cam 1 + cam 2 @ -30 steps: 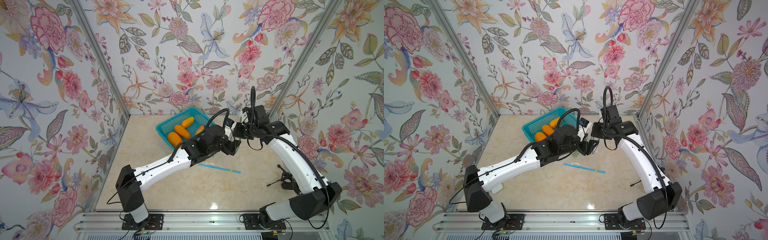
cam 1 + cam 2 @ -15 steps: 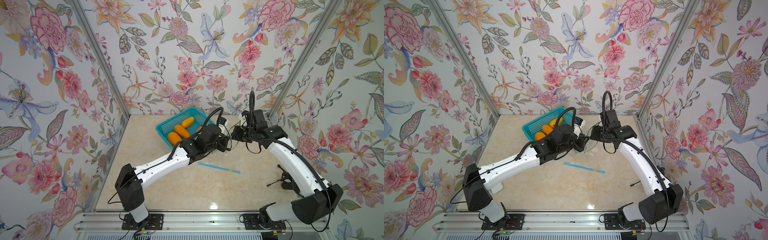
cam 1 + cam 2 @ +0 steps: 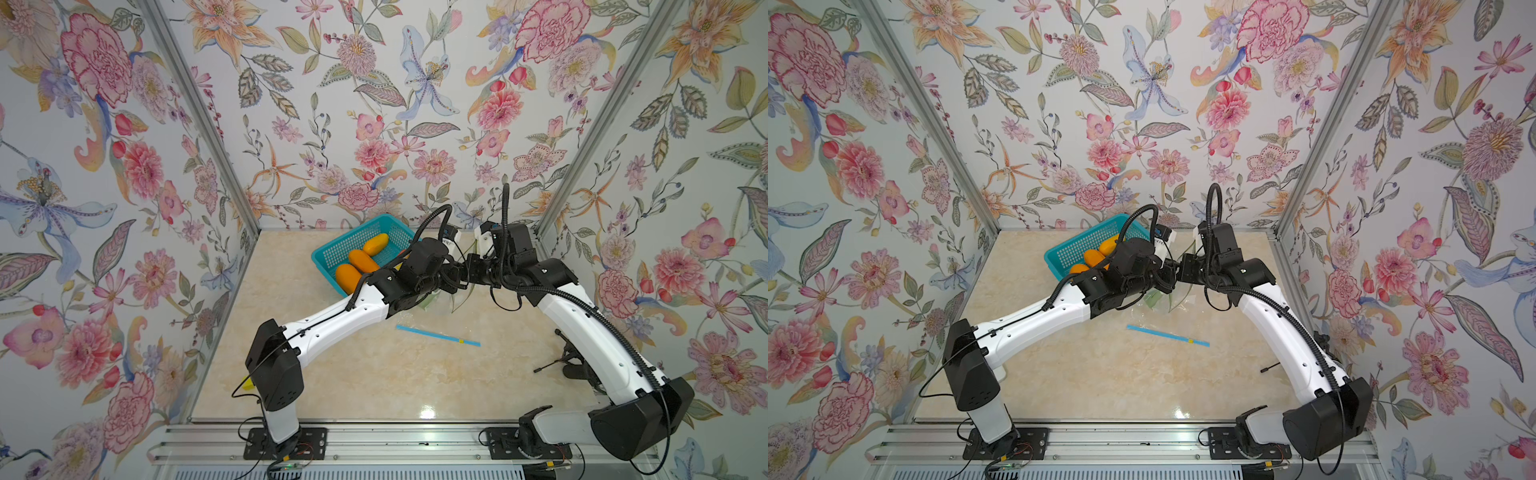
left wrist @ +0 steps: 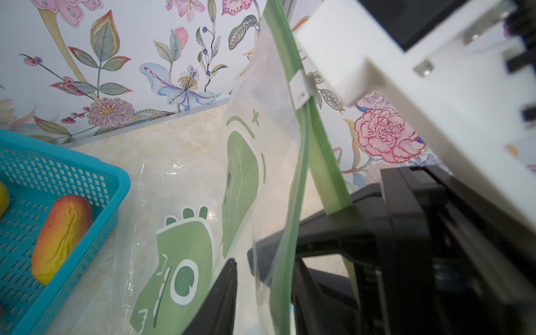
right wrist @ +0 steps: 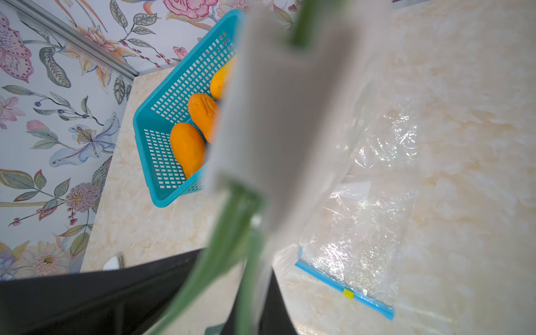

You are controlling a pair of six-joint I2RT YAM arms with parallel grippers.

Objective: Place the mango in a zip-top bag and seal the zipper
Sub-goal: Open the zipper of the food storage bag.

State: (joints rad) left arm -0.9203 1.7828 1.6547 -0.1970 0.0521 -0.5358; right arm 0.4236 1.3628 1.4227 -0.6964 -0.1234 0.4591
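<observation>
Both arms reach forward, left gripper (image 3: 454,276) nearly touching right gripper (image 3: 471,269); right jaws clamped, left jaws seemingly part-closed.

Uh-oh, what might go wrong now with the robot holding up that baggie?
1. The green-zip bag is thin, slippery film. The left pincer seems to have just one lip between its fingers, so it might slip out.
2. Both pincers are at the bag, while the mangoes sit in the basket. If the right pincer lets go to fetch one, the bag may flop shut.
</observation>
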